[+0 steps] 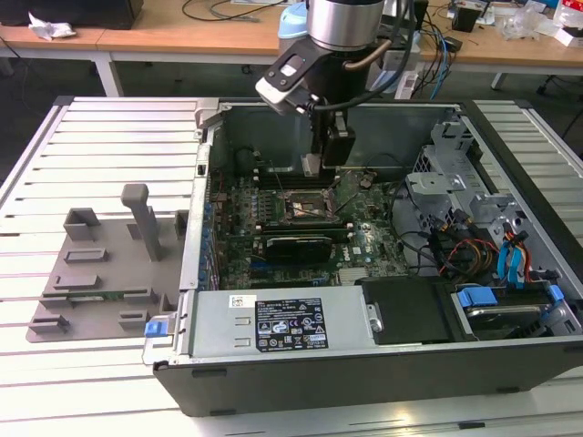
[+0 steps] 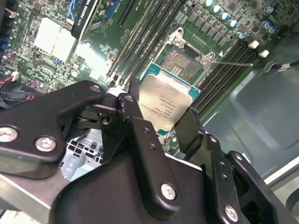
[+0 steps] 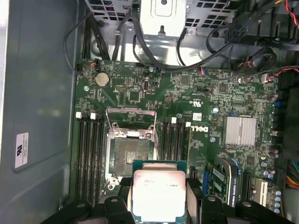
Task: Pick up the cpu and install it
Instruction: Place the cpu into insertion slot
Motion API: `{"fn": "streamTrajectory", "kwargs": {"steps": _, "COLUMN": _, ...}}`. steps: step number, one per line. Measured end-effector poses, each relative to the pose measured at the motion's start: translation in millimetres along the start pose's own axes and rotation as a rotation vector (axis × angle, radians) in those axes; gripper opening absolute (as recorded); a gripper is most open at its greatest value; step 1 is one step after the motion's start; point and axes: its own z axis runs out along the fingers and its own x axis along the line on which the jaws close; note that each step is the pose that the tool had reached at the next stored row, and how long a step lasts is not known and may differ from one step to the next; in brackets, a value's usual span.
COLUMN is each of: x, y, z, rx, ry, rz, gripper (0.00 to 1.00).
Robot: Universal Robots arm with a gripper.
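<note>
The cpu (image 2: 164,106), a small flat square chip with a pale silver top on a green edge, sits clamped between my black fingers (image 2: 133,119). My gripper (image 2: 161,112) is shut on it. In the first wrist view the cpu (image 3: 158,193) hangs beside the open motherboard socket (image 3: 131,156), whose metal load frame is raised. In the second wrist view the socket (image 2: 180,60) lies just beyond the chip. In the exterior view my gripper (image 1: 323,166) hovers inside the open computer case, slightly behind the socket (image 1: 305,205).
Memory slots (image 3: 88,154) flank the socket on both sides. A silver heatsink (image 3: 239,130) and a black card (image 1: 296,246) sit nearby. The power supply (image 1: 282,323), the drive cage (image 1: 510,255) with cables, and case walls hem the board. A grey fixture plate (image 1: 100,273) lies at the exterior view's left.
</note>
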Motion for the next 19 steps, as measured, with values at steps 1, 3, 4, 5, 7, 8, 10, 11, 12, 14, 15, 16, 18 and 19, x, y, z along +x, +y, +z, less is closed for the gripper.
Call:
{"fn": "streamTrajectory", "kwargs": {"steps": 1, "x": 0.0, "y": 0.0, "z": 0.0, "rx": -0.0001, "ry": 0.0, "rz": -0.007, "gripper": 0.55}}
{"fn": "streamTrajectory", "kwargs": {"steps": 3, "x": 0.0, "y": 0.0, "z": 0.0, "rx": -0.0002, "ry": 0.0001, "rz": -0.023, "gripper": 0.55}}
{"fn": "streamTrajectory", "kwargs": {"steps": 4, "x": 0.0, "y": 0.0, "z": 0.0, "rx": -0.0003, "ry": 0.0001, "rz": -0.032, "gripper": 0.55}}
{"fn": "streamTrajectory", "kwargs": {"steps": 5, "x": 0.0, "y": 0.0, "z": 0.0, "rx": -0.0003, "ry": 0.0001, "rz": -0.039, "gripper": 0.55}}
{"fn": "streamTrajectory", "kwargs": {"steps": 7, "x": 0.0, "y": 0.1, "z": 0.0, "rx": -0.0005, "ry": 0.0002, "rz": -0.052, "gripper": 0.55}}
{"fn": "streamTrajectory", "kwargs": {"steps": 8, "x": 0.0, "y": 0.1, "z": 0.0, "rx": -0.0005, "ry": 0.0002, "rz": -0.054, "gripper": 0.55}}
{"fn": "streamTrajectory", "kwargs": {"steps": 10, "x": 0.0, "y": 0.1, "z": 0.0, "rx": -0.0006, "ry": 0.0001, "rz": -0.054, "gripper": 0.55}}
{"fn": "streamTrajectory", "kwargs": {"steps": 11, "x": 0.0, "y": 0.1, "z": 0.0, "rx": -0.0005, "ry": 0.0001, "rz": -0.055, "gripper": 0.55}}
{"fn": "streamTrajectory", "kwargs": {"steps": 12, "x": 0.0, "y": 0.1, "z": 0.0, "rx": -0.0006, "ry": 0.0001, "rz": -0.055, "gripper": 0.55}}
{"fn": "streamTrajectory", "kwargs": {"steps": 14, "x": 0.0, "y": 0.1, "z": 0.0, "rx": -0.0005, "ry": 0.0, "rz": -0.055, "gripper": 0.55}}
{"fn": "streamTrajectory", "kwargs": {"steps": 15, "x": 0.0, "y": 0.0, "z": 0.2, "rx": -0.0004, "ry": -0.0001, "rz": -0.053, "gripper": 0.55}}
{"fn": "streamTrajectory", "kwargs": {"steps": 16, "x": 0.0, "y": 0.1, "z": 0.6, "rx": -0.0005, "ry": 0.0, "rz": -0.048, "gripper": 0.55}}
{"fn": "streamTrajectory", "kwargs": {"steps": 18, "x": 0.4, "y": 0.2, "z": 2.0, "rx": -0.0003, "ry": -0.0002, "rz": -0.045, "gripper": 0.55}}
{"fn": "streamTrajectory", "kwargs": {"steps": 19, "x": 0.9, "y": 0.2, "z": 2.7, "rx": -0.0004, "ry": -0.0004, "rz": -0.045, "gripper": 0.55}}
